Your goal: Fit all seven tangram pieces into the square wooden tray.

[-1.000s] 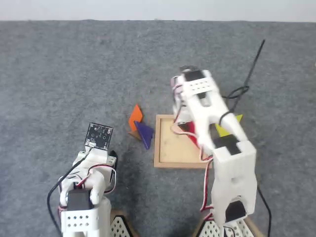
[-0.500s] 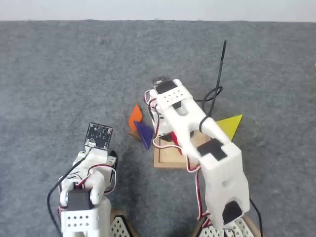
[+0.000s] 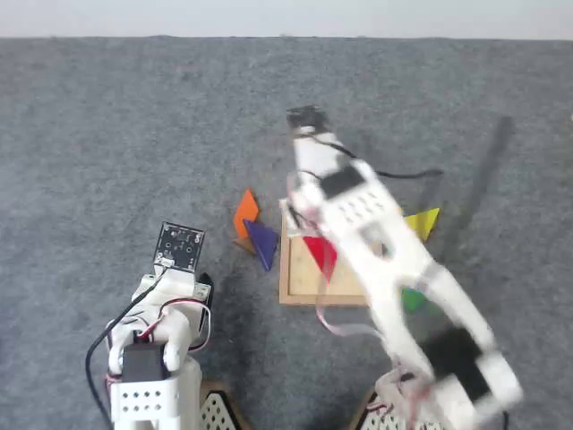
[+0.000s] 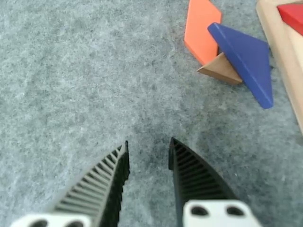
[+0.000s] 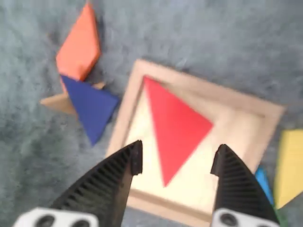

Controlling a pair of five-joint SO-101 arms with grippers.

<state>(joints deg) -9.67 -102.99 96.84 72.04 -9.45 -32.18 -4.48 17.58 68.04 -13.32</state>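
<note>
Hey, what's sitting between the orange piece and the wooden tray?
The blue triangle, overlapping a small brown triangle, lies between the orange piece and the tray; the left wrist view shows it.

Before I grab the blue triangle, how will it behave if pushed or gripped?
Likely rigid: the blue triangle is a flat, sharp-edged slab. It overlaps the brown triangle and the orange parallelogram, so a push would probably rock it or drag them. The fuzzy grey mat should resist sliding.
</note>
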